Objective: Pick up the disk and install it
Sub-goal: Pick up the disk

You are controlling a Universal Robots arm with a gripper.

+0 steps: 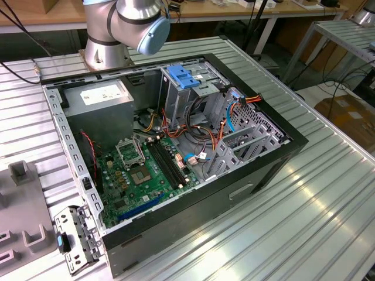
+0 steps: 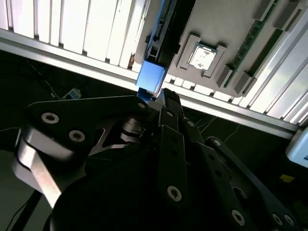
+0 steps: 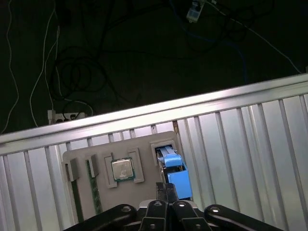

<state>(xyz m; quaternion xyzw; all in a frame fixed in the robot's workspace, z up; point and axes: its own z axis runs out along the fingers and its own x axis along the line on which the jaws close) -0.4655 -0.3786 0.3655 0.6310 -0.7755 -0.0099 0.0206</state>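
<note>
The black linkage gripper [image 3: 166, 188] has its fingers [image 3: 160, 190] drawn close together, empty above the near end of the disk [image 3: 177, 179], a thin slab edged with blue plastic carrier rails. The disk stands on edge in a slot of a pale grey moulded fixture plate [image 3: 139, 144]. In the second wrist view the gripper [image 2: 161, 95] is above the same blue end of the disk [image 2: 150, 77], whose dark edge runs away into the plate [image 2: 226, 19]. No writing can be read. The disk shows only its narrow edge, and the square silver processor chip [image 3: 121, 169] lying in its pocket well beside the disk bears markings too faint to make out. In the exterior view the white sticker [image 1: 99, 93] on the grey power-supply box carries print too small to read. Taken from the exterior view's left: a grey plate with raised blocks [image 1: 23, 205] is cut off at the frame edge. Then comes the open black computer case [image 1: 296, 137] with its green motherboard [image 1: 146, 170], a flat light-blue ribbed latch plate [image 1: 184, 76] and the silver arm [image 1: 126, 23] behind it. All of this rests on the ribbed aluminium table [image 1: 316, 205]. The gripper's own body hides the near part of the plate in both wrist views, and beyond the table edge lie dim floor cables [image 3: 72, 72].
</note>
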